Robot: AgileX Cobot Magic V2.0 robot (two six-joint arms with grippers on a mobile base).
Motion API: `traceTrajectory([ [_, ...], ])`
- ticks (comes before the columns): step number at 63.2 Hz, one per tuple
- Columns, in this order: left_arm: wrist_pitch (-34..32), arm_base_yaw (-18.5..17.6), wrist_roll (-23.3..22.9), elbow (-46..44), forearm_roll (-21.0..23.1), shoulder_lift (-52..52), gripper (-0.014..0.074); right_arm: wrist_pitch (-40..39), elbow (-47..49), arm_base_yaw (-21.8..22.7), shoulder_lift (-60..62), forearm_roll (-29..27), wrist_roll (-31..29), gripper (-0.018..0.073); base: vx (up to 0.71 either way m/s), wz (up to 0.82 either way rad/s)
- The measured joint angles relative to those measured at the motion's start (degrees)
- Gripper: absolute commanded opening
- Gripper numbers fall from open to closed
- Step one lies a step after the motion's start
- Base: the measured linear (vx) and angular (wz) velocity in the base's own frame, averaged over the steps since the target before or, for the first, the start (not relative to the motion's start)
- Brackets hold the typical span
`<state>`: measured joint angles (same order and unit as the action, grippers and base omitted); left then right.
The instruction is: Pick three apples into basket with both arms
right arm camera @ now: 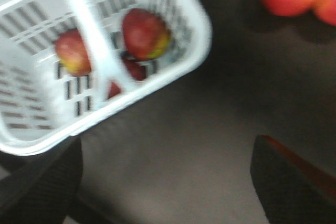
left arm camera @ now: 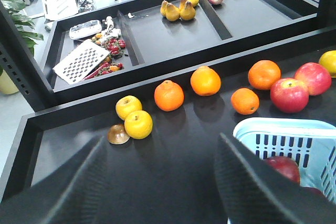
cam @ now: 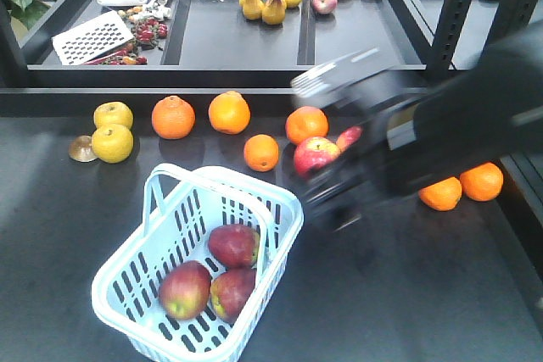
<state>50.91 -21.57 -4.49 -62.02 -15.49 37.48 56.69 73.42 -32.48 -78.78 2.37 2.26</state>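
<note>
Three dark red apples (cam: 233, 245) (cam: 185, 289) (cam: 232, 291) lie together on the floor of the pale blue basket (cam: 140, 264) at the front left of the table. My right arm reaches in blurred from the right. Its gripper (cam: 331, 205) hangs just right of the basket's far corner. In the right wrist view this gripper (right arm camera: 168, 182) is open over bare table, with the basket (right arm camera: 147, 90) and apples (right arm camera: 146, 34) up left. My left gripper (left arm camera: 163, 182) is open and empty, left of the basket (left arm camera: 283, 125); one apple (left arm camera: 286, 167) shows inside.
Several oranges (cam: 173, 117) and two yellow fruits (cam: 112, 143) line the table's back. Two pinkish-red apples (cam: 314, 155) lie behind my right gripper. Two more oranges (cam: 462, 186) sit at the right. A raised tray behind holds pears (cam: 271, 4) and a grater (cam: 92, 37).
</note>
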Motion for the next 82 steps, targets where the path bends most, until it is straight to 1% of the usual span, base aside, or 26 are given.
traceTrajectory([
  [7,0.0,0.0,0.0,0.0,0.0,0.0,0.0428,3.6,0.0,7.7,5.2,0.7,-0.9,0.0605,0.0,0.0],
  [18,0.0,0.0,0.0,0.0,0.0,0.0,0.0428,9.1,0.0,17.8,13.0,2.0,-2.8,0.0599,0.0,0.0],
  [22,-0.1,0.0,0.0,0.0,0.0,0.0,0.0428,10.3,0.0,20.6,15.7,2.2,-2.9,0.0597,0.0,0.0],
  [29,-0.1,0.0,0.0,0.0,0.0,0.0,0.0428,11.5,0.0,24.0,20.1,2.2,-2.9,0.0594,0.0,0.0],
  [34,-0.2,0.0,0.0,0.0,0.0,0.0,0.0428,12.7,0.0,25.0,22.7,2.2,-2.9,0.059,0.0,0.0],
  [42,-0.2,0.0,0.0,0.0,0.0,0.0,0.0428,13.8,0.0,25.2,25.0,2.0,-2.9,0.0569,0.0,0.0],
  [45,-0.2,0.0,0.0,0.0,0.0,0.0,0.0428,13.9,0.0,25.2,25.3,2.0,-2.9,0.055,0.0,0.0],
  [51,-0.2,0.0,0.0,0.0,0.0,0.0,0.0404,14.1,0.0,25.2,25.3,2.0,-2.8,0.0467,0.0,0.0],
  [55,-0.2,0.0,0.0,0.0,0.0,0.0,0.0349,14.1,0.0,25.2,25.2,2.0,-2.8,0.039,0.0,0.0],
  [59,-0.1,0.0,0.0,0.0,0.0,0.0,0.0274,14.0,0.0,25.2,25.2,2.0,-2.8,0.0281,0.0,0.0],
  [61,-0.1,0.0,0.0,0.0,0.0,0.0,0.0223,13.9,0.0,25.2,25.2,2.0,-2.8,0.0233,0.0,0.0],
  [69,0.0,0.0,0.0,0.0,0.0,0.0,0.001,13.1,0.0,25.2,25.2,2.0,-2.8,-0.0014,0.0,0.0],
  [70,0.0,0.0,0.0,0.0,0.0,0.0,-0.0012,13.0,0.0,25.2,25.2,2.0,-2.8,-0.0016,0.0,0.0],
  [82,0.0,0.0,0.0,0.0,0.0,0.0,-0.0008,12.6,0.0,25.2,25.2,2.0,-2.8,-0.0008,0.0,0.0],
])
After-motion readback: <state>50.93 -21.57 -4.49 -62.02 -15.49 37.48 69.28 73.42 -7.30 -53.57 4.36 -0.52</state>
